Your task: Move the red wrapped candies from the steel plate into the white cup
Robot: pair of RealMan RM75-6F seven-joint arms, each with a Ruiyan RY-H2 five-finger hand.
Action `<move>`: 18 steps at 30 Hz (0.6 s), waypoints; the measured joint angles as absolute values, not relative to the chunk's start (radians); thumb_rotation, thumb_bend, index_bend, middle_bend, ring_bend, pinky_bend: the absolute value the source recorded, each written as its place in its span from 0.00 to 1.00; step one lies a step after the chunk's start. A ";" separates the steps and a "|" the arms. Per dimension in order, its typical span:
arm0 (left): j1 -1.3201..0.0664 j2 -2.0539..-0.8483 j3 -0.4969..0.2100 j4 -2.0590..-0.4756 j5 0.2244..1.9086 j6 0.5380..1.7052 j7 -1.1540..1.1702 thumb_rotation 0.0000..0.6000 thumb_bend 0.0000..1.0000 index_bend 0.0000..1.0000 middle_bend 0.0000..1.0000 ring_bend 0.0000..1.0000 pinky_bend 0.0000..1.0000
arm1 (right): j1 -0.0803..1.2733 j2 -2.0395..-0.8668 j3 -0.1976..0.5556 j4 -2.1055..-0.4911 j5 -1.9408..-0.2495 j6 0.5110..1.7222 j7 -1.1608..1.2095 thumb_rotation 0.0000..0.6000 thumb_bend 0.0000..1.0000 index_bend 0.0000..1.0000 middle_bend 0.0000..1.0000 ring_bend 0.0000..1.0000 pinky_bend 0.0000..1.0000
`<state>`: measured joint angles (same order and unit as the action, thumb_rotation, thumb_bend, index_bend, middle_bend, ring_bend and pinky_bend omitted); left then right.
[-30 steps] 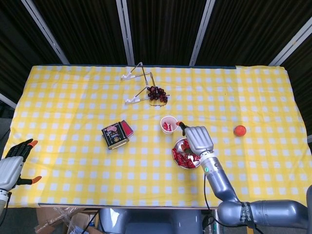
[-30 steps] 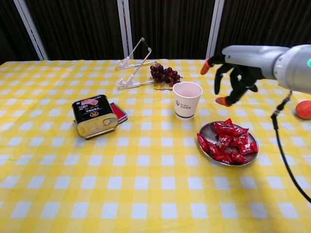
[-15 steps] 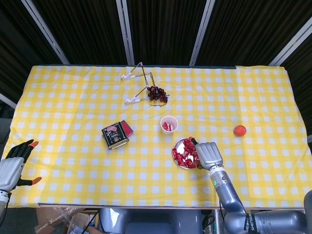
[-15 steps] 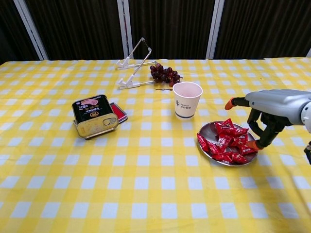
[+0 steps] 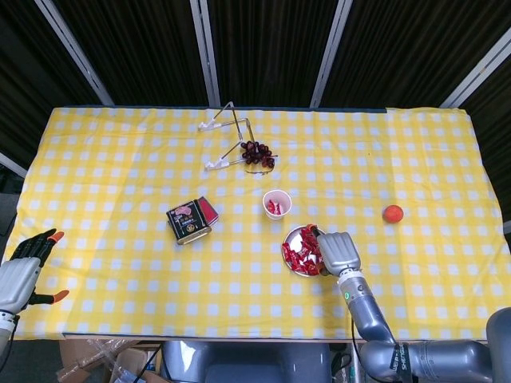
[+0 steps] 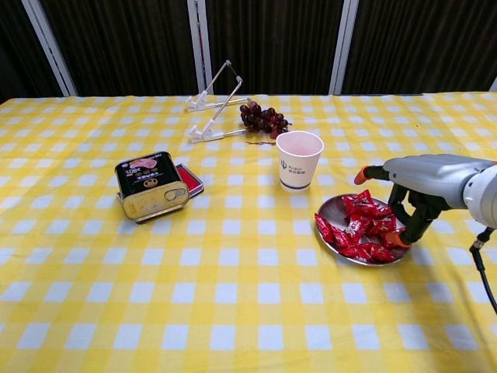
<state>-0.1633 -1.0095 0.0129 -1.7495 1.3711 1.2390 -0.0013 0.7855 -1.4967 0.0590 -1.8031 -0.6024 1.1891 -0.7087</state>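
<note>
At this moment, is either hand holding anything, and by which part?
Nothing is clearly held. The right hand reaches down with fingers spread at the candies on the steel plate; whether it touches one cannot be told. The left hand is open, over the table's left edge.

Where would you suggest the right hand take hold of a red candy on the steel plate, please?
Probably by a crimped wrapper end near the right rim of the steel plate, coming from above: the red candies lie flat and heaped, and the right hand hangs over that side.
</note>
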 measured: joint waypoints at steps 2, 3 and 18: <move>-0.164 -1.009 0.013 -1.750 1.370 1.238 -0.002 1.00 0.06 0.00 0.00 0.00 0.00 | 0.786 -1.505 0.062 -1.788 -0.600 1.178 -0.706 1.00 0.37 0.16 0.74 0.90 0.92; -0.164 -1.009 0.013 -1.750 1.370 1.237 -0.002 1.00 0.06 0.00 0.00 0.00 0.00 | 0.786 -1.508 0.064 -1.781 -0.598 1.173 -0.704 1.00 0.37 0.17 0.74 0.90 0.92; -0.169 -1.010 0.010 -1.749 1.358 1.227 0.001 1.00 0.06 0.00 0.00 0.00 0.00 | 0.789 -1.555 0.086 -1.645 -0.544 1.077 -0.674 1.00 0.37 0.38 0.74 0.91 0.92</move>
<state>-0.1686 -1.0104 0.0099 -1.7494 1.3581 1.2273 0.0015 0.7894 -1.5555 0.0860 -1.6451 -0.5439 1.0767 -0.6740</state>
